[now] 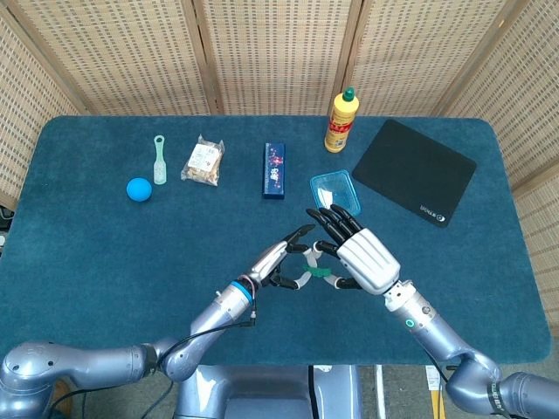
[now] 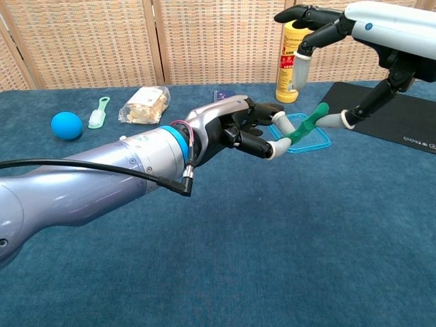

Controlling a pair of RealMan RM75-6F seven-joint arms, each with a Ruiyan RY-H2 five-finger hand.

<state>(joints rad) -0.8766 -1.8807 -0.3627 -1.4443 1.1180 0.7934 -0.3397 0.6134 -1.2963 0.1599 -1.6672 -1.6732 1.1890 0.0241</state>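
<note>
Both hands meet above the middle of the dark blue cloth-covered table (image 1: 105,262), a small green strip-like object (image 2: 308,125) between them.

Left hand (image 1: 278,260) — fingers stretched forward and slightly curled, its white-capped fingertips (image 2: 278,148) touching the lower end of the green object. Whether it truly pinches that end or only touches it cannot be told from either view.

Right hand (image 1: 354,253) — palm down, fingers mostly spread; in the chest view one lower finger (image 2: 340,120) meets the upper end of the green object, the others lifted clear above it. A firm grip is not plainly shown.

The green object hangs tilted in the air between the two hands, just in front of a shallow clear plastic container with a blue rim (image 1: 334,188) lying on the cloth.

Back row, left to right:
- round blue ball (image 1: 139,188)
- pale green plastic scoop (image 1: 160,160), just beside the ball
- clear bag of snacks (image 1: 203,161)
- dark blue rectangular box (image 1: 274,169)
- yellow bottle with a green cap (image 1: 341,121), upright
- black rectangular mouse pad (image 1: 413,170), at the right
</note>
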